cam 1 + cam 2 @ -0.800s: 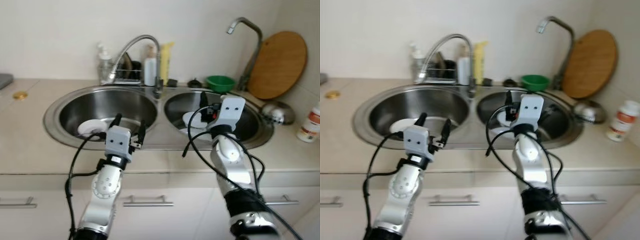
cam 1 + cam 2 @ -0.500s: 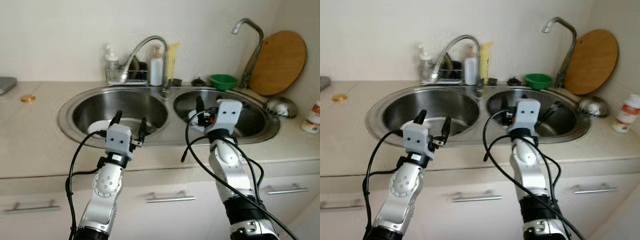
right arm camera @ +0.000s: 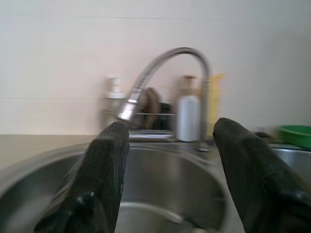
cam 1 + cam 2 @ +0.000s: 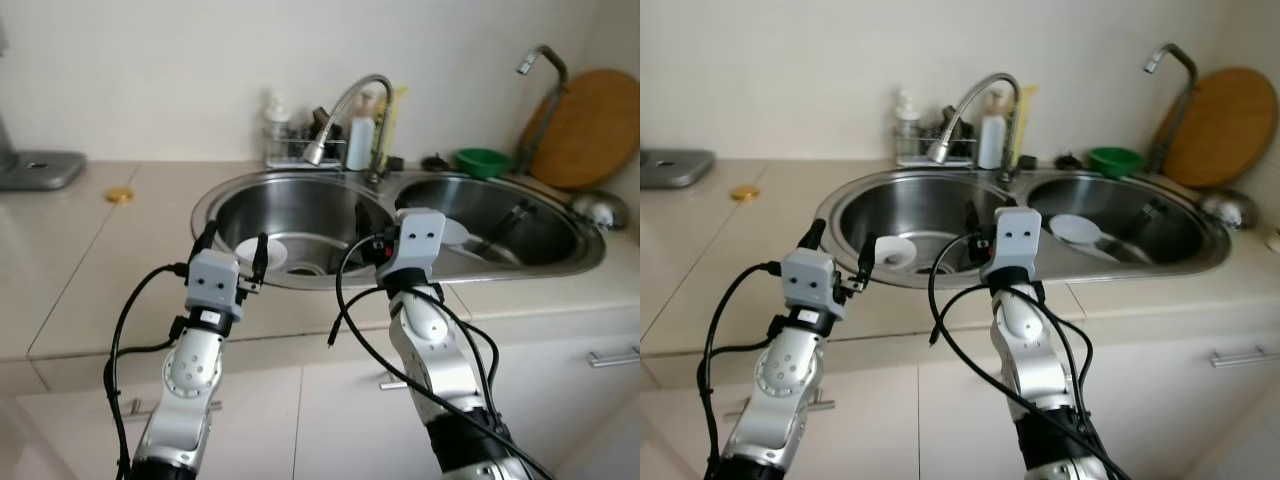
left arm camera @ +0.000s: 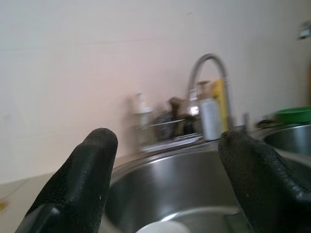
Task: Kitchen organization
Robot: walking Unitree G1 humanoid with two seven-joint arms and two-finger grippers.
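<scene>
A steel double sink [image 4: 222, 196] is set in the beige counter. In its left basin lies a white bowl [image 4: 268, 249]; in the right basin sit a white plate [image 4: 458, 232] and a dark utensil [image 4: 498, 230]. My left gripper [image 4: 233, 245] is held open over the front rim of the left basin, just short of the bowl, with nothing in it. My right gripper [image 4: 384, 222] hangs open and empty over the front rim near the divider between the basins. It faces the curved faucet [image 3: 165, 60]. The left wrist view looks across the left basin at the faucet [image 5: 206, 73] between my fingers [image 5: 87, 170].
Behind the sink stand a wire rack [image 4: 295, 152] with a soap pump, a white bottle [image 4: 361, 144] and a yellow bottle. A green bowl [image 4: 483, 161], a second tap [image 4: 540, 62] and a round wooden board [image 4: 592, 130] are at the back right. A gold disc [image 4: 119, 196] and a grey device [image 4: 38, 169] lie on the left.
The whole picture has shifted right, so the camera has moved left. My right gripper has gone from over the right basin to the rim near the divider. The left gripper has moved left too.
</scene>
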